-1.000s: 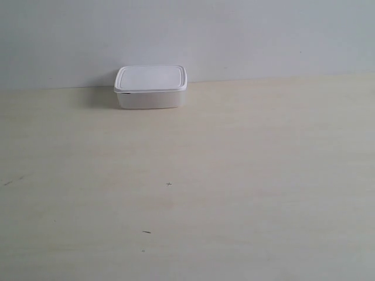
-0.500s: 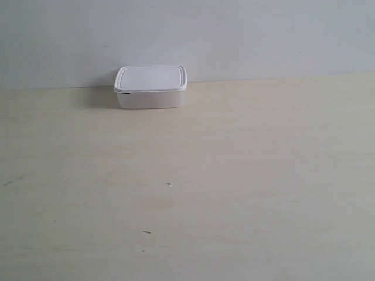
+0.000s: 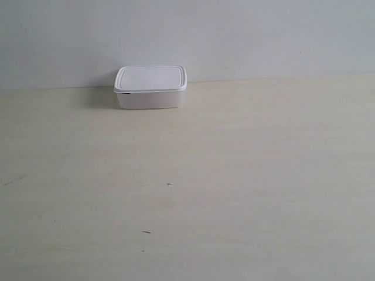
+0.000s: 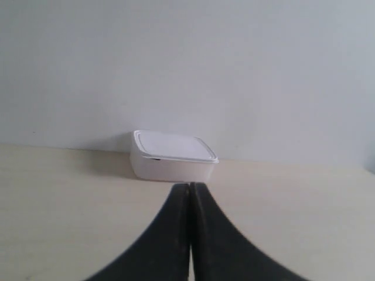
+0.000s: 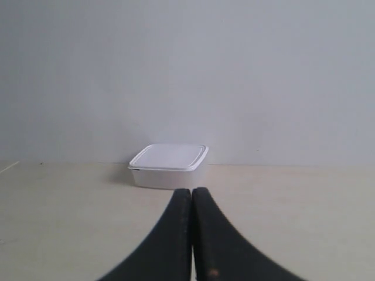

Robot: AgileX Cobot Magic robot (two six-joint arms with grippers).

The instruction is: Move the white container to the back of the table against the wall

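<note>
The white container [image 3: 150, 86] rests on the table [image 3: 234, 175] at the back, its rear side at the foot of the wall [image 3: 234, 35]; its lid is on. Neither arm shows in the exterior view. In the left wrist view the container [image 4: 171, 156] lies well beyond my left gripper [image 4: 190, 186], whose black fingers are pressed together with nothing between them. From the right wrist the container [image 5: 169, 165] is likewise far ahead of my right gripper [image 5: 191, 191], shut and holding nothing.
A few tiny dark specks [image 3: 169, 184] mark the cream tabletop toward the front. The plain wall runs along the whole back edge of the table.
</note>
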